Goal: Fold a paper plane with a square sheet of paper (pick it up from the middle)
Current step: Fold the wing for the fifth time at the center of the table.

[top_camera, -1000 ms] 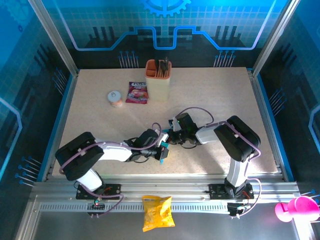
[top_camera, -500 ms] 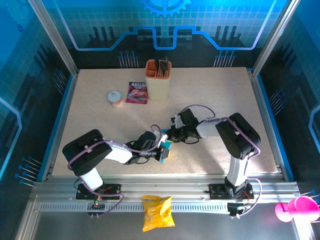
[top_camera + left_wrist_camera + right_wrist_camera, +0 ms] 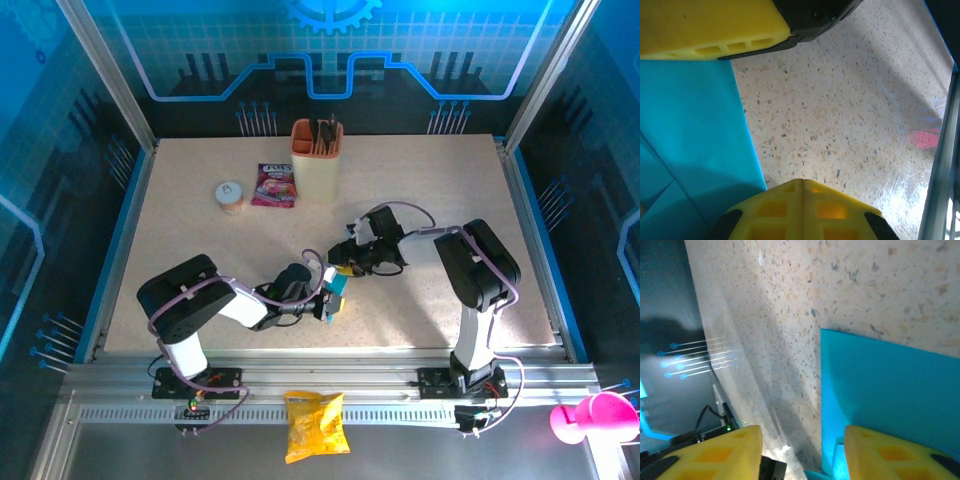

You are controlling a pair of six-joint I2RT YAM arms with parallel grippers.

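Holds the square sheet of paper (image 3: 690, 140) clamped in the left pincer (image 3: 792, 107), strip running roughly near-to-far from above; spreads the right pincer (image 3: 802, 440) apart beside it.

Bright, even light comes from overhead onto my table (image 3: 200, 230), with blue glow off the walls (image 3: 60, 150). Beyond my left fingers (image 3: 710, 30) white glare washes out the tabletop. Both pairs of fingers are soft, too near the lens. My right fingers (image 3: 900, 455) shade the square sheet of paper (image 3: 890, 385) beside them.
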